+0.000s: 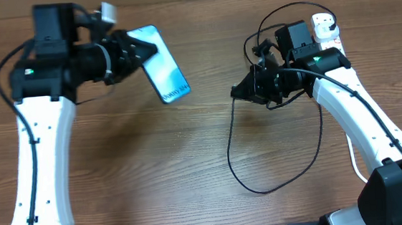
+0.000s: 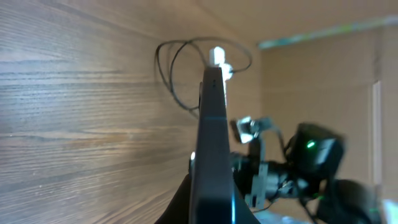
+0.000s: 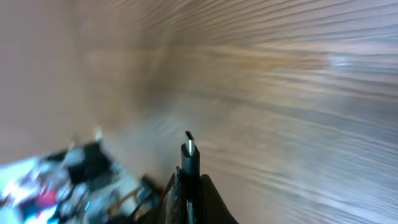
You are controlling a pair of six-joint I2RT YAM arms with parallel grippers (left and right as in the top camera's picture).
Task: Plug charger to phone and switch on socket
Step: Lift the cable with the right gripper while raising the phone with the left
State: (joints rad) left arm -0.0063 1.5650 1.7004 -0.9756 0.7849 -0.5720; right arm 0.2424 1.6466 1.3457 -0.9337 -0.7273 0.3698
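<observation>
The left claw [image 1: 141,52] is clamping closed on the phone [image 1: 165,68] at the far left; the right claw [image 1: 239,91] is pinching the charger [image 3: 189,155] by its tip, well apart from the phone; joining them is waiting to be done, and switching the socket [image 1: 326,25], far right, probably too.

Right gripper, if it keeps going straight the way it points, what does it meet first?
Probably the table top; the right gripper, holding the charger tip, points toward it. Height is unclear.
</observation>
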